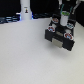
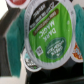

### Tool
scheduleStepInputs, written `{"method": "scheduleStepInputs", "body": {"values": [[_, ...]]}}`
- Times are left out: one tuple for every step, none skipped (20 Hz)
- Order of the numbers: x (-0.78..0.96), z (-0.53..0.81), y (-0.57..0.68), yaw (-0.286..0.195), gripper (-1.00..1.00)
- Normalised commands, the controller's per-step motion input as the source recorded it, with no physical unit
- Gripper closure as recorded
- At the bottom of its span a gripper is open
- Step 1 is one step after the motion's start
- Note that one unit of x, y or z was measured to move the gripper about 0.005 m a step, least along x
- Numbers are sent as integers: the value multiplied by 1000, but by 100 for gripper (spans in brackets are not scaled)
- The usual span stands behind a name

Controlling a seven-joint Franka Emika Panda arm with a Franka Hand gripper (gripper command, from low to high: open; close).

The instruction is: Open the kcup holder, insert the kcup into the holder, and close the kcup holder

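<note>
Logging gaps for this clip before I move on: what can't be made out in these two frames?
- Tool, exterior view: too small and blurred to tell open from shut.
- kcup holder, exterior view: drawer state is unclear at this size.
- kcup, wrist view: fills the frame, hiding most of what lies behind.

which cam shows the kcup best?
Wrist view. The kcup fills the frame, its round green lid facing the camera, print partly legible, beside other pods. In the exterior view I can just pick it out: the gripper sits over the kcup holder and the picture is small and blurred.
</note>
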Motion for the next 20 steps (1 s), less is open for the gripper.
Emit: {"method": "scheduleStepInputs", "body": {"values": [[-253,-301,39,79,100],[-183,-305,28,71,100],[-145,-314,10,64,100],[-106,-285,-27,42,100],[-48,-65,-156,12,100],[-37,-64,-116,5,100],[-36,-101,-79,5,100],[-30,-99,-69,3,100],[-30,-74,-59,2,100],[-23,-59,-49,1,100],[-18,-34,-66,4,100],[-13,3,-72,3,100],[-12,16,-88,2,100],[-15,16,-96,1,100],[1,-24,-104,4,100],[-10,-2,-126,6,100],[18,-33,-125,4,100],[0,0,0,0,100],[34,60,0,0,100],[77,157,0,-15,100]]}}
